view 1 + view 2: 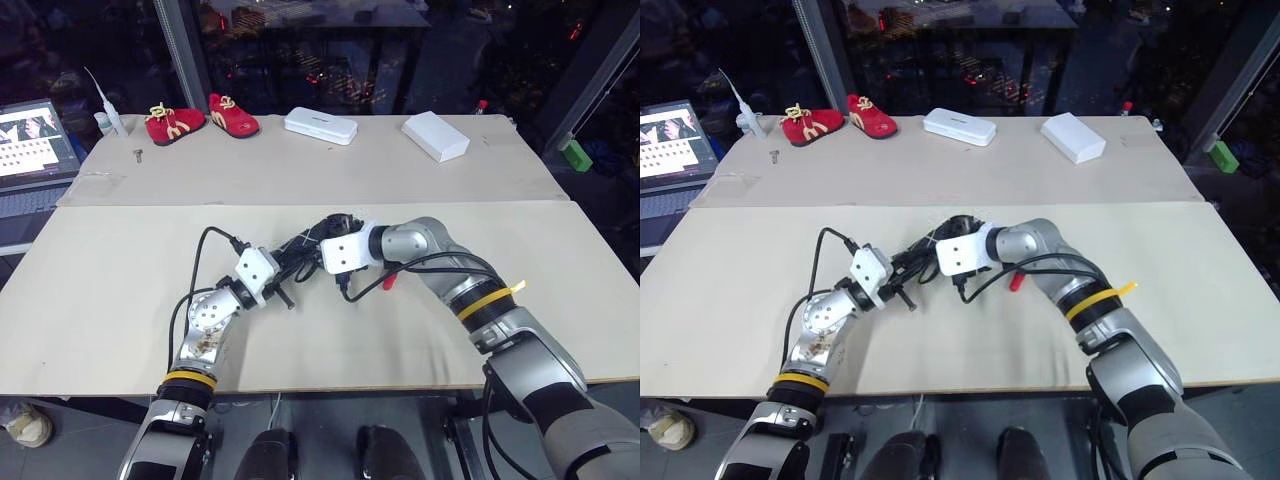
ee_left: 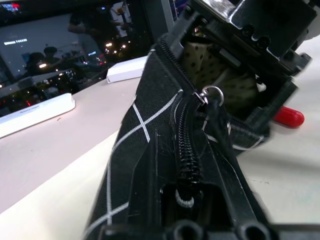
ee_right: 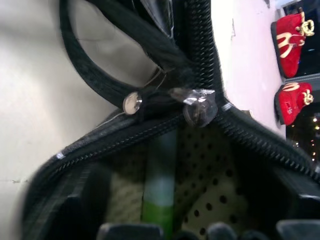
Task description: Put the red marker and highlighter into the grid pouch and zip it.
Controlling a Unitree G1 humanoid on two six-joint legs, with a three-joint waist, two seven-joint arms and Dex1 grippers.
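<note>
The grid pouch (image 1: pixel 312 240), black with thin white lines, is held off the table between my two grippers. My left gripper (image 1: pixel 290 268) is shut on one end of it, beside the zipper (image 2: pixel 186 150). The pouch mouth gapes open, and my right gripper (image 1: pixel 335 223) reaches into it with its fingers spread. The light-green highlighter (image 3: pixel 159 197) lies inside the mouth, between those fingers and apart from them. The zipper pull (image 3: pixel 199 107) sits at the far end of the opening. The red marker (image 1: pixel 390 283) lies on the table under my right forearm, with only its red end showing.
Along the far edge of the table (image 1: pixel 120 300) lie two red shoes (image 1: pixel 175 125), a white case (image 1: pixel 320 125) and a white box (image 1: pixel 435 135). A laptop (image 1: pixel 35 140) stands at the far left, a small green block (image 1: pixel 575 155) off the far right.
</note>
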